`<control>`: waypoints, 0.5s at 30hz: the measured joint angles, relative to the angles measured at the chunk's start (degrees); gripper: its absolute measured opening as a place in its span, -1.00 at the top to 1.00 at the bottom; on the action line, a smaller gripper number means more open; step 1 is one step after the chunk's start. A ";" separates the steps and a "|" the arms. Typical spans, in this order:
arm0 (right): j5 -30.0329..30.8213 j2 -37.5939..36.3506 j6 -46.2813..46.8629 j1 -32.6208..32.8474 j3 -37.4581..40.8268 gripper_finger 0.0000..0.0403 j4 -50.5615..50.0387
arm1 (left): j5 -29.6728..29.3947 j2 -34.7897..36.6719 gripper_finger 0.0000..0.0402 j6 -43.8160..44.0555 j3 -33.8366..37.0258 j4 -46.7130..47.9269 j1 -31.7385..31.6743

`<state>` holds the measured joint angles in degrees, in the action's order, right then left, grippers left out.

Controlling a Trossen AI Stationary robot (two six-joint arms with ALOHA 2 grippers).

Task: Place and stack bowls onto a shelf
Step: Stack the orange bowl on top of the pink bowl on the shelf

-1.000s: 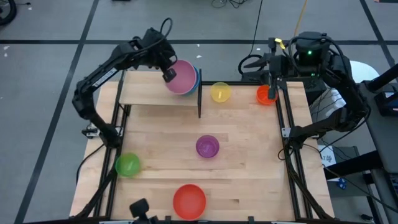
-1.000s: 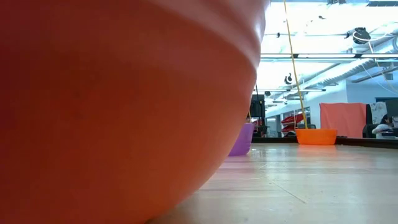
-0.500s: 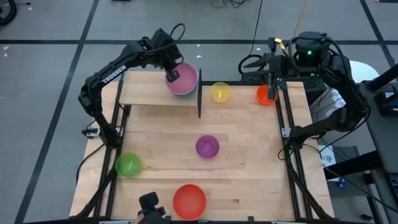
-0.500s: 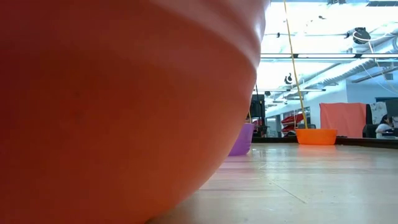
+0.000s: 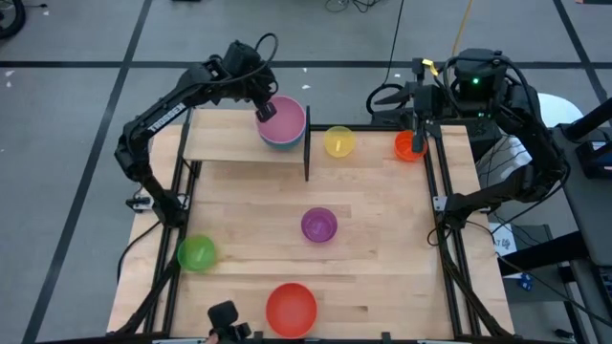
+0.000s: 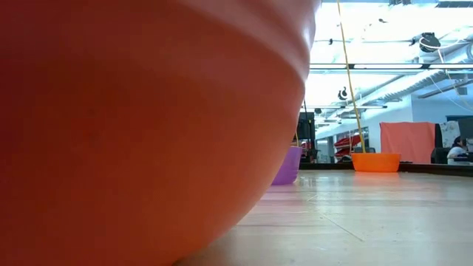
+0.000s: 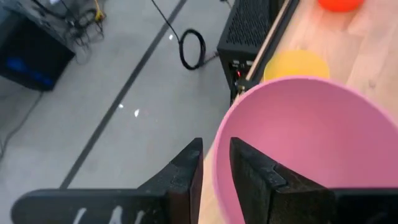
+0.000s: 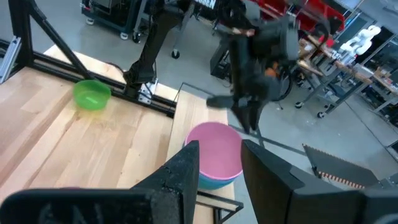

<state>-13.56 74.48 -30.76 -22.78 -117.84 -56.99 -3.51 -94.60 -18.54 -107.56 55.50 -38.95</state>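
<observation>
A pink bowl [image 5: 285, 120] sits nested in a light blue bowl [image 8: 217, 178] on the right end of the shelf [image 5: 225, 141], close to its black upright bar [image 5: 306, 153]. My left gripper [image 7: 216, 171] is open at the pink bowl's far left rim [image 7: 219, 146], one finger outside the rim and one over the bowl's inside. My right gripper [image 8: 221, 168] hangs open and empty, raised above the table's far right corner. Loose on the table are yellow [image 5: 338, 141], orange [image 5: 409, 145], purple [image 5: 318, 225], green [image 5: 197, 253] and red [image 5: 291, 308] bowls.
The red bowl [image 6: 148, 133] stands right before the low camera and fills most of its view; the purple [image 6: 288, 166] and orange [image 6: 375, 162] bowls show beyond it. The shelf's left part [image 5: 206, 143] is bare wood. Black frame rails run along both table sides.
The pink bowl, a second ago tilted and held above the light blue bowl, has come down and now sits level inside it. My left gripper has shifted slightly toward the table's far edge and stays at the bowl's rim.
</observation>
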 joint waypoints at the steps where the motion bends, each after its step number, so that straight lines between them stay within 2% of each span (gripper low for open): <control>1: 0.00 0.00 0.00 0.02 0.00 0.43 -0.74 | -0.05 0.87 0.57 -0.16 0.02 0.01 0.25; 9: 0.11 -0.01 0.15 0.11 0.00 0.43 -10.14 | -0.13 10.78 0.56 -0.60 0.02 2.78 6.25; 15: 0.07 0.39 1.87 3.89 0.83 0.43 -13.14 | 0.04 16.29 0.56 -0.56 -0.01 6.78 12.66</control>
<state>-13.50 74.87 -28.90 -18.89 -117.02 -70.13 -3.47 -78.31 -19.10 -107.57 62.28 -26.29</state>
